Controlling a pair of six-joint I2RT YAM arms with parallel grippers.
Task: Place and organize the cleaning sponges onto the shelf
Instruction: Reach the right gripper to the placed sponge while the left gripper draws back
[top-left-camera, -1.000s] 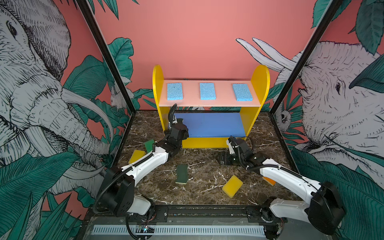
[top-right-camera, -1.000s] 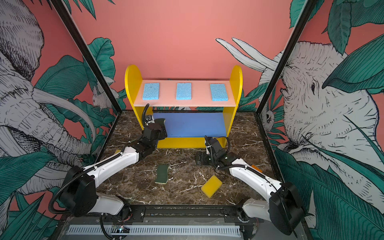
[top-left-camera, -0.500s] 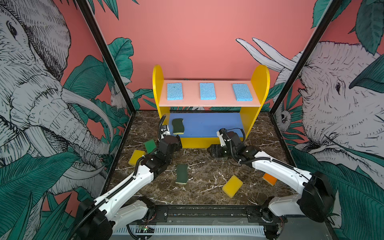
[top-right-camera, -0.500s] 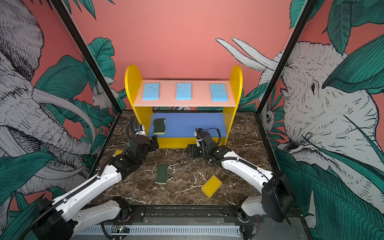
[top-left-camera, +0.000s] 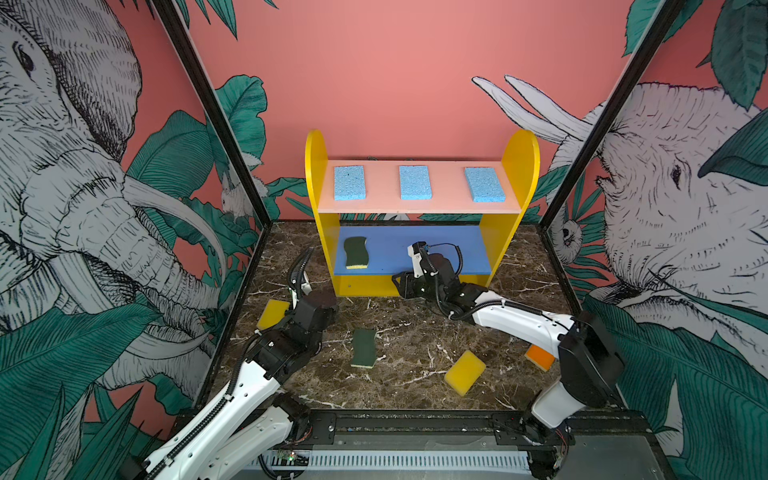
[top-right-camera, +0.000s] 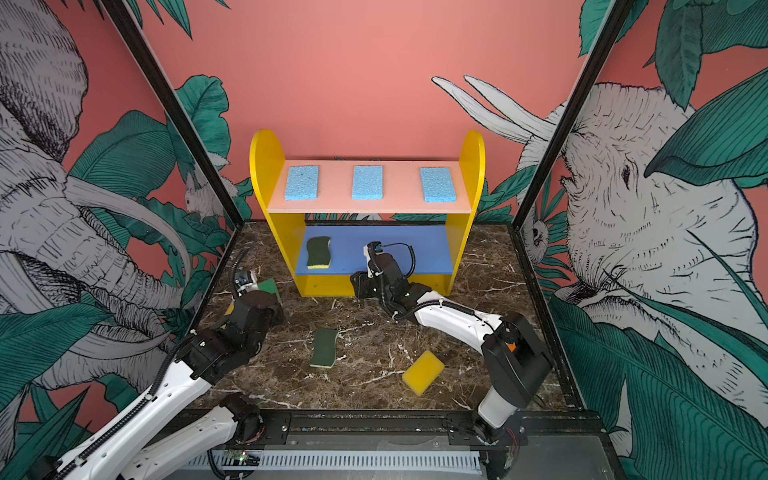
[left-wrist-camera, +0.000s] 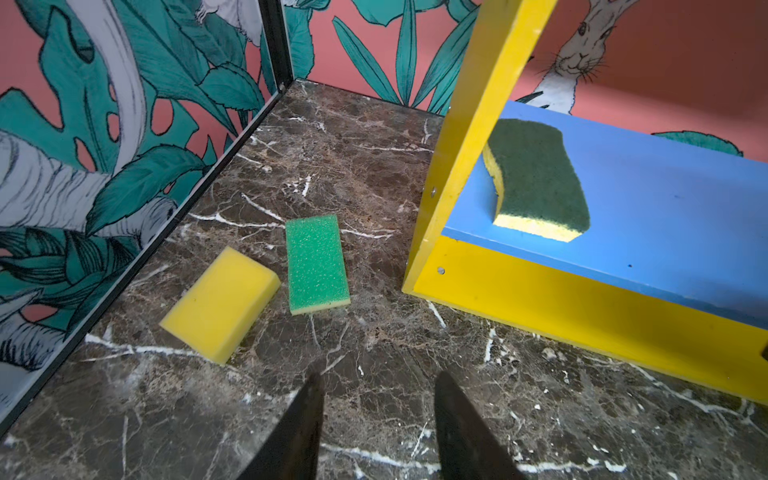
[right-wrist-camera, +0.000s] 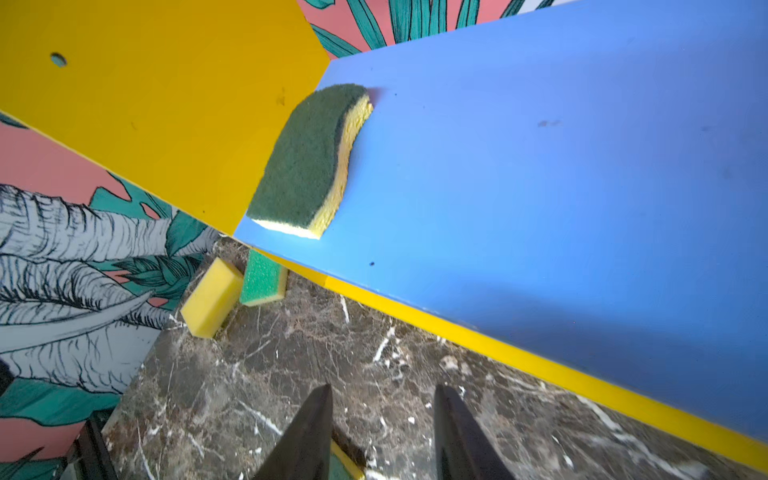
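Both end effectors are standing parted and empty. The left end effector (left-wrist-camera: 378, 376) is hovering low over the bench (left-wrist-camera: 374, 124), facing the green sponge (left-wrist-camera: 318, 262) and a yellow sponge (left-wrist-camera: 220, 303) lying just beside it. The right end effector (right-wrist-camera: 383, 388) is hanging at the front edge of the shelf (top-left-camera: 318, 166). Up top, three blue sponges (top-left-camera: 414, 182) are sitting evenly spaced, and one wavy sponge (top-left-camera: 356, 252) is resting on the blue board by a side wall. Its twin (top-left-camera: 363, 348) is lying on the bench, and that looks like the next pick. Best approach: coming straight down, pinching across the narrow waist, then setting it beside its partner with an even gap.
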